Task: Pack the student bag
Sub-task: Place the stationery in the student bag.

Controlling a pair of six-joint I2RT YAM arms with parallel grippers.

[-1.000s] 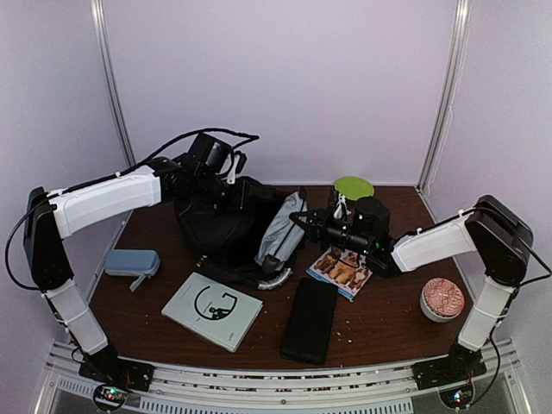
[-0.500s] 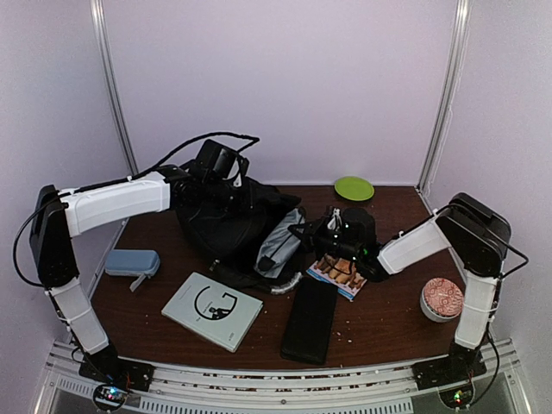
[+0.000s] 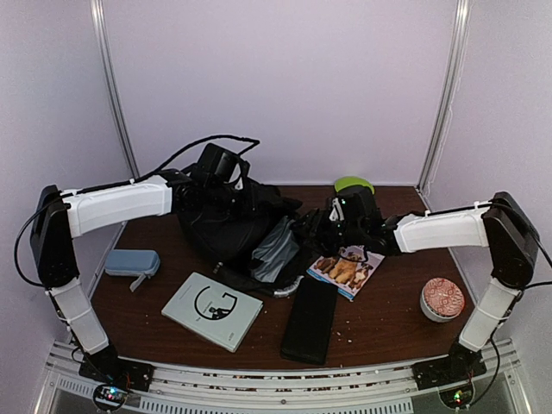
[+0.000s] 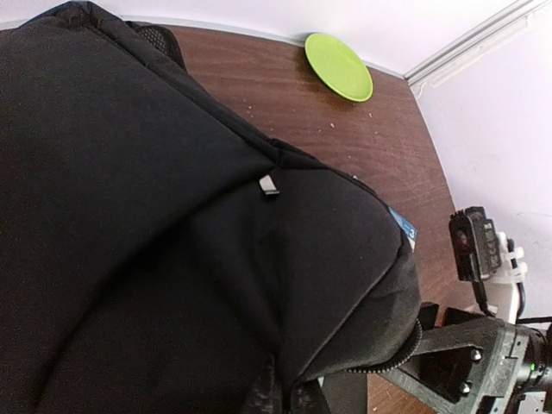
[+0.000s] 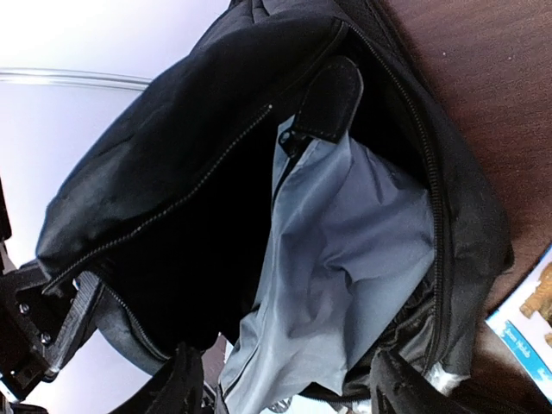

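Sitting back-left of centre on the counter (image 3: 388,310), the student bag (image 3: 228,220) gapes open, grey lining (image 5: 345,259) showing. Right gripper (image 5: 289,358) is at its mouth, fingers apart. Left gripper (image 3: 228,190) is against the bag's top; its fingers are hidden, so I cannot tell their state.

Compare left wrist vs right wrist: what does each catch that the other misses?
Left wrist only: the student bag's black outer face from outside, the green plate at the far table edge, and the right arm at lower right. Right wrist only: the bag's unzipped mouth with its grey lining, and the right gripper, fingers spread, at that opening. Both: the bag and the brown table.
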